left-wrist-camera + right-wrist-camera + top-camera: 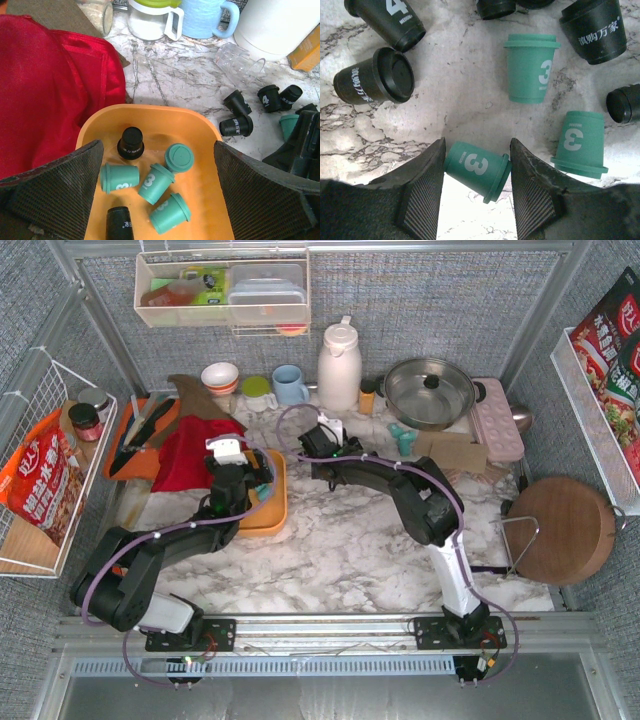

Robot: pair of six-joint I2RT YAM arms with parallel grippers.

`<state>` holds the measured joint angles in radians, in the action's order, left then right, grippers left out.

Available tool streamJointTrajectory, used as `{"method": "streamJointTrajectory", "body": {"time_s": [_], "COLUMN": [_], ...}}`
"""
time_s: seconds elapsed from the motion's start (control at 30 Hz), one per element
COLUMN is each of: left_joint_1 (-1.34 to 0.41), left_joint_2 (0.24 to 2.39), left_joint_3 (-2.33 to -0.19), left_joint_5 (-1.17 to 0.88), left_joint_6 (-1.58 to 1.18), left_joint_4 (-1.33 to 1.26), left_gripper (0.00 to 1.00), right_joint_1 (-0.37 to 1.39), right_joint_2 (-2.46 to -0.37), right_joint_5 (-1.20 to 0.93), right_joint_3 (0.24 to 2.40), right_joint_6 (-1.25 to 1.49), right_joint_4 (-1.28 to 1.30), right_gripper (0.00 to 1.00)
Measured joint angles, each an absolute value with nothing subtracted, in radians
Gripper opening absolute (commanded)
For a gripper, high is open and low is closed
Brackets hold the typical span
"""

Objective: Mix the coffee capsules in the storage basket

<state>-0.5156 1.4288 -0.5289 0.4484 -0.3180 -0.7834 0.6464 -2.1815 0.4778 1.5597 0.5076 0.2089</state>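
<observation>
The orange storage basket (150, 111) (268, 510) sits left of centre on the marble table. Several coffee capsules lie in it, teal ones (156, 183) and black ones (131, 143). My left gripper (157, 200) hovers open over the basket, its fingers (55, 190) wide on either side of the capsules. More capsules lie loose on the marble to the right of the basket, black (375, 82) and teal (531, 70). My right gripper (477, 150) (318, 440) is down among them, shut on a teal capsule (477, 170) that lies sideways, touching both fingers.
A red cloth (195, 450) lies against the basket's left side. Behind stand a blue mug (290, 385), a white thermos (338, 365) and a steel pot (430, 390). A clear glass (239, 60) lies on its side near the loose capsules. A darker orange utensil tray (135, 440) is at the left.
</observation>
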Motion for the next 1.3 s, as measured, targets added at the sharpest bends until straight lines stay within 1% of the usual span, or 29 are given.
{"method": "streamJointTrajectory", "body": {"time_s": [0.13, 0.27, 0.47, 0.57, 0.7, 1.0, 1.3], "left_joint_1": [-0.516, -0.519, -0.538, -0.558, -0.593, -0.661, -0.686], "left_joint_2": [1.429, 1.430, 1.465, 1.485, 1.493, 1.494, 1.473], "left_joint_3": [-0.529, -0.519, -0.461, -0.424, -0.392, -0.356, -0.342], "left_joint_5": [0.410, 0.267, -0.056, -0.200, -0.324, -0.474, -0.521], "left_joint_6": [-0.300, -0.252, -0.196, -0.160, -0.111, -0.039, -0.007], "left_joint_4": [-0.783, -0.820, -1.043, -1.174, -1.311, -1.475, -1.527], "left_gripper": [0.97, 0.93, 0.88, 0.88, 0.88, 0.87, 0.85], "right_joint_1": [0.646, 0.646, 0.632, 0.608, 0.587, 0.584, 0.583], "right_joint_2": [-2.117, -1.975, -1.695, -1.579, -1.471, -1.342, -1.324], "right_joint_5": [0.439, 0.381, 0.199, 0.088, -0.066, -0.313, -0.411], "right_joint_3": [1.510, 1.416, 1.213, 1.110, 1.009, 0.863, 0.832], "right_joint_6": [0.497, 0.475, 0.418, 0.410, 0.421, 0.471, 0.523], "right_joint_4": [0.208, 0.165, 0.015, -0.050, -0.130, -0.278, -0.371], "right_gripper": [0.44, 0.44, 0.44, 0.44, 0.44, 0.44, 0.44]}}
